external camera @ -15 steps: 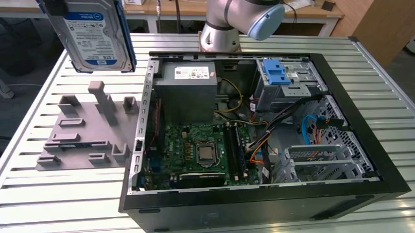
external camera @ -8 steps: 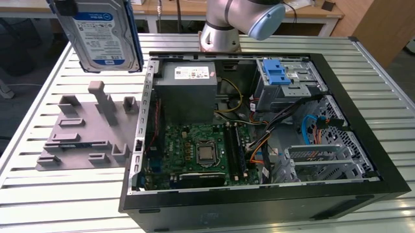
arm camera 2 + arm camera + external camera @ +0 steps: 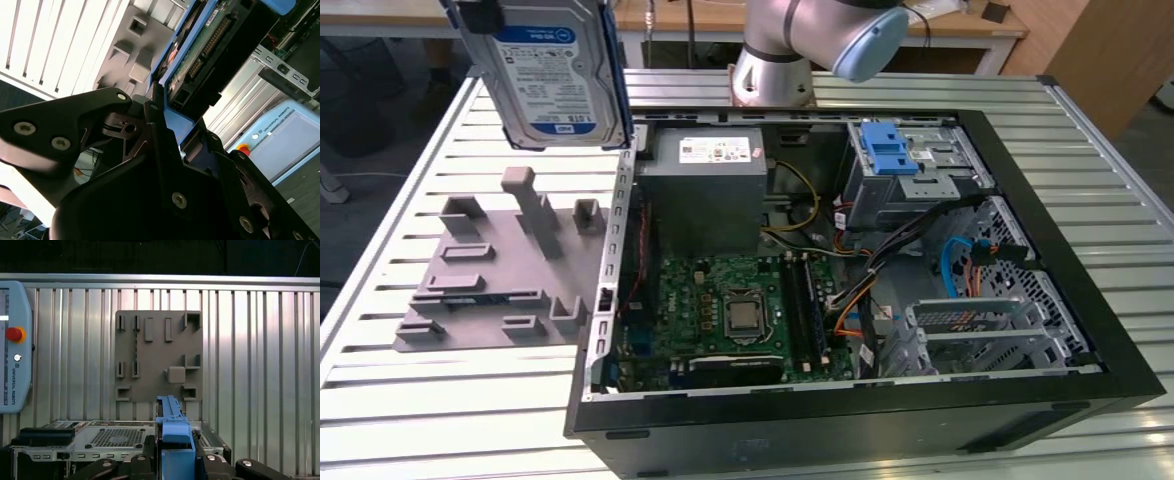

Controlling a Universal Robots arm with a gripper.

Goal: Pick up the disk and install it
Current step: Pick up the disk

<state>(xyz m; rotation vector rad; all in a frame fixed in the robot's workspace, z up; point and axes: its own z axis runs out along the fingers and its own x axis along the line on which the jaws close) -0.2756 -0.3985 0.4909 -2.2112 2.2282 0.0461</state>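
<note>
The disk (image 3: 554, 75), a silver drive with a blue-and-white label and a blue carrier frame, hangs upright in the air at the exterior view's upper left. It is well above the grey holder plate (image 3: 500, 265). My gripper (image 3: 174, 456) is shut on the disk's blue carrier edge (image 3: 172, 432), with black fingers (image 3: 155, 112) on both sides. The second wrist view shows the disk's green circuit-board side (image 3: 200, 50) just past the fingers. In the first wrist view the holder plate (image 3: 159, 355) lies straight below.
An open computer case (image 3: 1067, 400) lies on the slatted metal table (image 3: 454, 400), right of the plate. At its far right corner is a metal drive bay (image 3: 934, 170) with a bright blue latch (image 3: 891, 150). The arm's base (image 3: 774, 70) stands behind the case. A pendant (image 3: 12, 345) lies on the table.
</note>
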